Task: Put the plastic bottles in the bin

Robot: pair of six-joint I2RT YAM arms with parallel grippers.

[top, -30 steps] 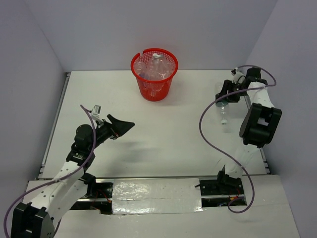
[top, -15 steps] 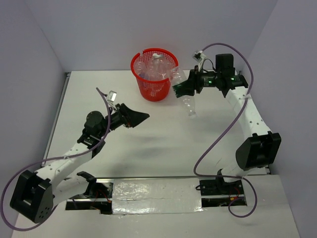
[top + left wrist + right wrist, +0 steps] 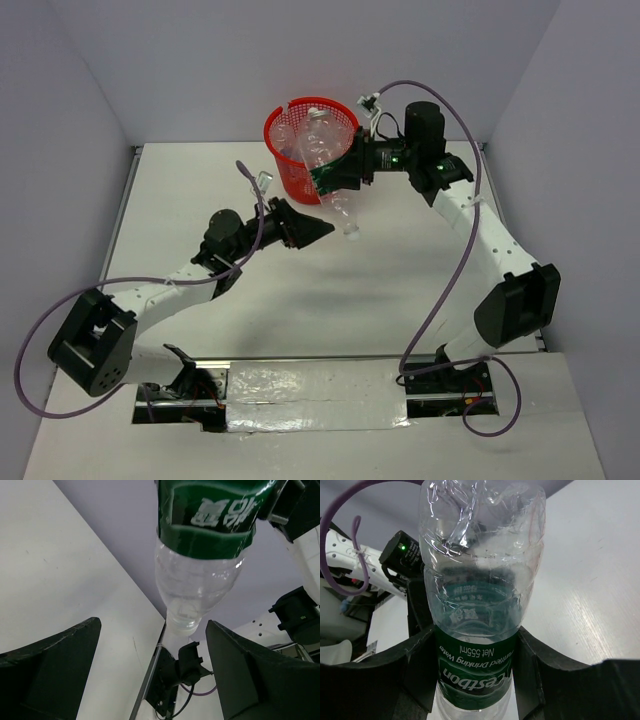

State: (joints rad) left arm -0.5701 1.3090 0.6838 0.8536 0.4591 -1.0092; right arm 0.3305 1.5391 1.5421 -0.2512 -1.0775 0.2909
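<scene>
Between the right fingers (image 3: 328, 179) sits one plastic bottle (image 3: 480, 595), clear and crinkled, with a green label. The fingers are clamped on the labelled band. The right wrist view shows a dark pad pressed to each side of the label. The bottle is held off the counter (image 3: 420, 280), tilted, with its neck end lowest and hanging below the right fingers.

Just beyond the right fingers, on their far side, stands the bin (image 3: 310, 178). It is red, with lattice walls, and it is upright on the counter. Several clear bottles in the bin (image 3: 318, 135) reach up to its rim. The held bottle is outside the bin, next to its near wall. Whether they touch cannot be determined.

The left fingers (image 3: 303, 229) are spread apart and hold nothing. Their tips point at the neck end of the held bottle, which hangs just ahead of them. The left wrist view places the neck above the gap between the two fingers, with no contact seen.
</scene>
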